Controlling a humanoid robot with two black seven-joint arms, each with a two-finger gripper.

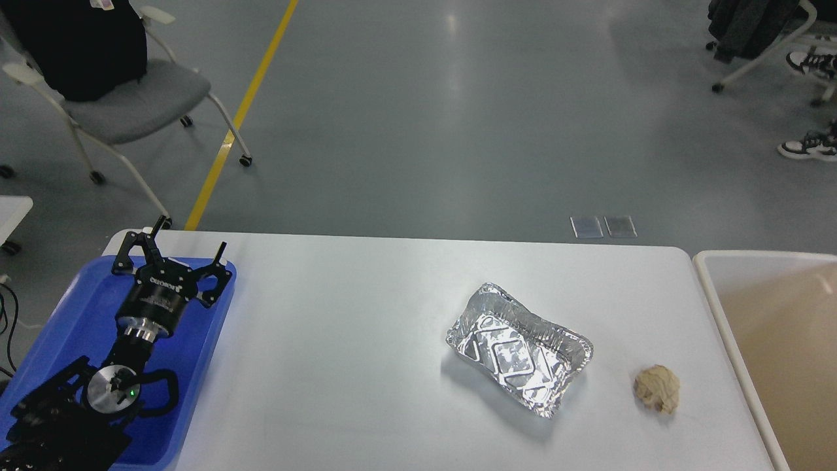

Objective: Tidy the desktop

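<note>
- White laminate desktop fills the lower half of the head view, rounded far corners, running from 9 to 3 o'clock.
- Blue plastic tray sits at 8 o'clock on the desktop's left end, partly overhanging the left edge. Cannot see anything in it; the arm covers much of its floor.
- Left gripper hangs over the tray's far rim, about 9 o'clock. Fingers spread wide apart, nothing between them.
- Right gripper not in view; its state cannot be told.
- Foil container, crinkled aluminium, empty, lies right of centre at roughly 4 o'clock, set askew to the table edge.
- Crumpled beige lump, likely paper or a bit of food, hard to tell which, lies just beyond the container toward 4 o'clock, apart from it.
- Cream bin stands off the right end at 3 o'clock; the part of its interior that shows looks bare.
- Judgement: tidying looks early or mid-way. Two loose items remain on the desktop, both nearer the bin than the tray. Neither is held. Both have yet to be picked up and put away.
</note>
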